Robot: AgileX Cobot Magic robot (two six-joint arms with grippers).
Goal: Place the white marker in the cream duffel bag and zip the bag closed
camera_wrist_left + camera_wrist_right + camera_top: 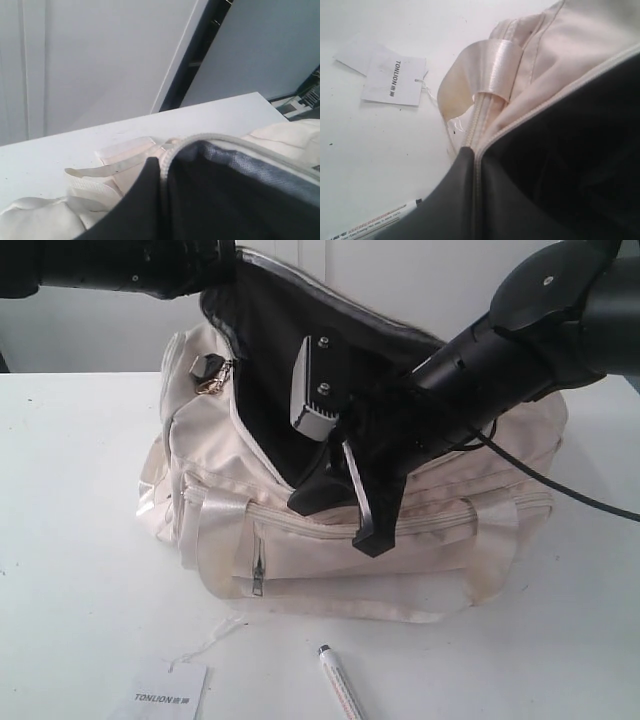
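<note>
The cream duffel bag [330,560] sits mid-table with its top gaping and the dark lining [265,360] showing. My left gripper [215,262] is shut on the far zipper edge [165,160] and holds that flap up. On the near side, my right gripper [340,515] is shut on the front zipper rim [476,160], seen in the right wrist view pinched between the dark fingers [450,200]. In front of the bag the white marker [340,687] lies on the table, apart from both grippers; it also shows beside my right fingers as the marker [375,223].
A white paper tag printed TONLION [170,695] lies on the table [80,540] at the front left, tied to the bag by a thin string. A satin strap loop [492,65] crosses the front zipper. A black cable [560,485] trails from my right arm.
</note>
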